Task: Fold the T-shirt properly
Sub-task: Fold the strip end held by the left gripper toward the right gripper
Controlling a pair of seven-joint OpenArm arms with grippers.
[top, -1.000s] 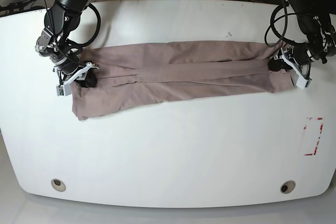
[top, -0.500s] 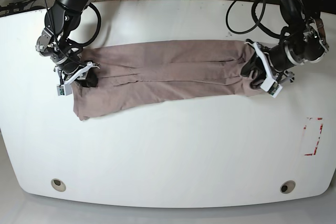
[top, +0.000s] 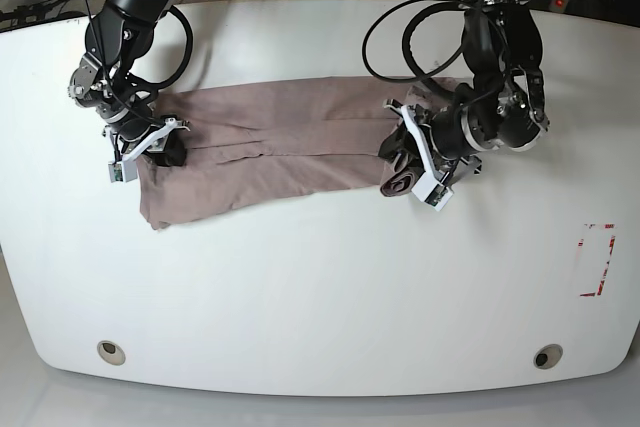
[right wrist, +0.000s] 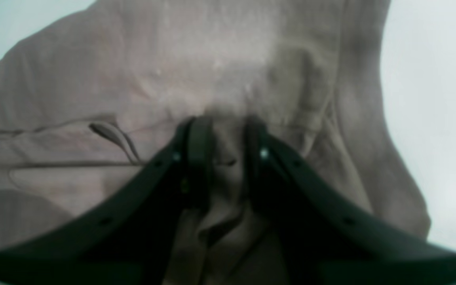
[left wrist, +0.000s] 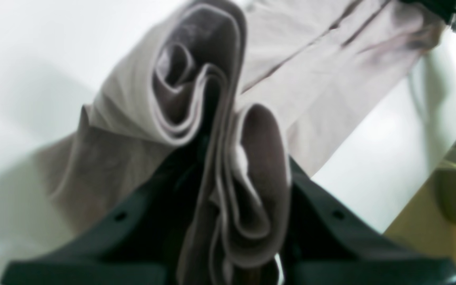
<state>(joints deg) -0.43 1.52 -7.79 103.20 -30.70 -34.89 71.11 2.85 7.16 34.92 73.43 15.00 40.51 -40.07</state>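
Observation:
The mauve-brown T-shirt [top: 280, 142] lies as a long folded band across the white table [top: 320, 277]. On the base view's right, my left gripper [top: 412, 159] is shut on the shirt's far end, which is lifted and doubled back over the band. The left wrist view shows bunched, rolled layers of T-shirt [left wrist: 228, 158] pinched between the black fingers [left wrist: 323, 221]. On the base view's left, my right gripper [top: 150, 150] is shut on the other end, low at the table. In the right wrist view its fingers [right wrist: 200, 158] pinch a small fold of T-shirt [right wrist: 228, 71].
A red-marked rectangle [top: 597, 259] sits near the table's right edge. Two round holes [top: 111, 352] [top: 547, 356] lie near the front edge. Black cables [top: 420, 27] loop above the left arm at the back.
My left gripper has carried its end of the shirt far toward the middle of the table, folding the band over itself. The right gripper has stayed in place.

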